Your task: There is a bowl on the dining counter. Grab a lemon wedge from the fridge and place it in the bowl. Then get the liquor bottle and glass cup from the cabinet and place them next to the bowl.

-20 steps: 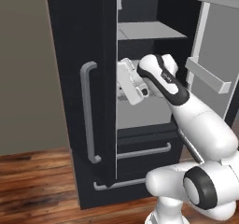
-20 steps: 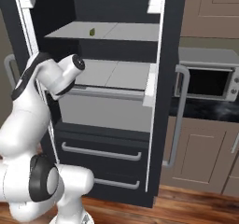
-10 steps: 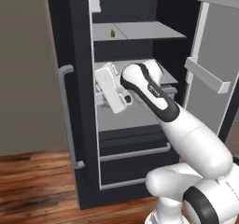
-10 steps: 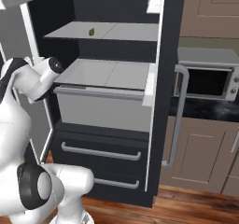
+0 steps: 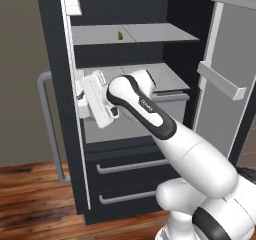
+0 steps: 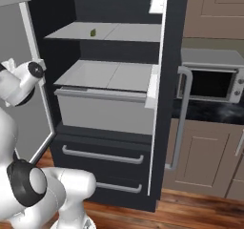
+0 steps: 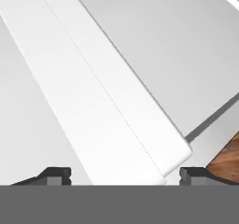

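The fridge (image 5: 130,104) stands open with both doors swung wide, so only access is gained; fetching the wedge, bottle and cup all remains. The arm (image 5: 165,134) reaches toward ten o'clock, hand against the left door's inner edge (image 5: 80,91). Its fingers (image 7: 56,174) stand apart astride a white door bin. The lemon wedge (image 5: 120,35) sits on the upper shelf (image 6: 124,31), untouched

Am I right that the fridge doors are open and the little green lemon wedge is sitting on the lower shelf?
Not quite. The fridge doors are open, but the lemon wedge sits on the upper shelf, not the lower one. The right base view shows it just left of the shelf's middle.
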You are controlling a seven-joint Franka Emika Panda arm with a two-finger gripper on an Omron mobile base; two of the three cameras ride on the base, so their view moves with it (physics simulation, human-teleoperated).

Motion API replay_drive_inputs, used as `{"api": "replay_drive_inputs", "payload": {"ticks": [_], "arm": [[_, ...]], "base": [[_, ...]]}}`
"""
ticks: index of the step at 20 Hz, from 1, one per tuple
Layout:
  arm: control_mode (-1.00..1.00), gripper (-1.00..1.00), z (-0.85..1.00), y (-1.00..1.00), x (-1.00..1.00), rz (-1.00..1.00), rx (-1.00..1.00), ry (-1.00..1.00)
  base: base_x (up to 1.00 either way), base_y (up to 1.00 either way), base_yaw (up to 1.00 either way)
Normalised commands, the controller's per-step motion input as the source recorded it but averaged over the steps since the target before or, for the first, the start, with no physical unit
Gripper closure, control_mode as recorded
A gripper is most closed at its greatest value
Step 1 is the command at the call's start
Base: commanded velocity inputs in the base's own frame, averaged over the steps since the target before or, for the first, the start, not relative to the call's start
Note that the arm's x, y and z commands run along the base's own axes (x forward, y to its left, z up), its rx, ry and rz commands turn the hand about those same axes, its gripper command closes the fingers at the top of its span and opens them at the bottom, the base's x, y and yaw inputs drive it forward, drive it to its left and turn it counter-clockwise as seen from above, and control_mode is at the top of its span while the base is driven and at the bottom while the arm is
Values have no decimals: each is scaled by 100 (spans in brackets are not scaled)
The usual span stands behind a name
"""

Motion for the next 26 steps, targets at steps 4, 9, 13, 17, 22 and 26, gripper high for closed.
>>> {"api": "replay_drive_inputs", "payload": {"ticks": [4, 9, 13, 17, 22, 26], "arm": [[-100, -100, -17, 47, 0, 3, -3, 15], [-100, -100, -8, 0, -9, -1, -12, -3], [-100, -100, 0, -42, -42, -6, -15, -8], [-100, -100, 3, -70, -34, -5, -14, -3], [-100, -100, 10, -83, -30, -1, -17, -5], [-100, -100, 15, -84, -28, 0, -22, -8]], "base": [[0, 0, 0], [0, 0, 0], [0, 0, 0], [0, 0, 0], [0, 0, 0], [0, 0, 0]]}}
